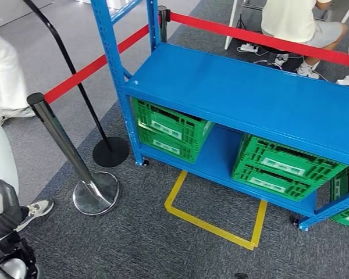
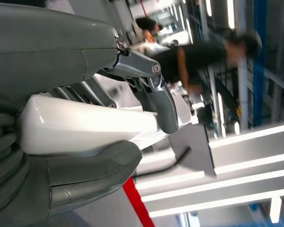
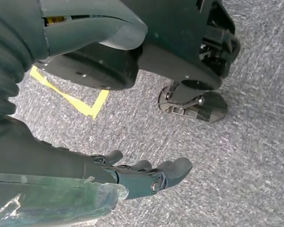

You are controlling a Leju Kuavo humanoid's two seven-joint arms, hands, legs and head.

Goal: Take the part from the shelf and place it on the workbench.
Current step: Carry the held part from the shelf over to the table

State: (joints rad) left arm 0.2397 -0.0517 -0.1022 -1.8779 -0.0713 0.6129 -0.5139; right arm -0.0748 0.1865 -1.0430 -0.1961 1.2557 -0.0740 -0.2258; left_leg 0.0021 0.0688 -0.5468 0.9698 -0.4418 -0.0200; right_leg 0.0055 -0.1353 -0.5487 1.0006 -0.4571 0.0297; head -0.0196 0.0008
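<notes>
From high on the body we are looking forward and down at the blue shelf (image 1: pixel 252 93), with the yellow floor tape (image 1: pixel 216 224) at six o'clock below it. At the left wrist we are sitting close behind the left hand (image 2: pixel 97 123), facing sideways into the room. At the right wrist we are looking down, close behind the right hand (image 3: pixel 144 177), sharing the grey carpet (image 3: pixel 254 156) and yellow tape with the head view.

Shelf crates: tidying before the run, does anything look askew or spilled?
Nothing stands out: the green crates sit stacked on the lower level of the blue shelf, nothing spilled; any lean seems due to camera angle.
</notes>
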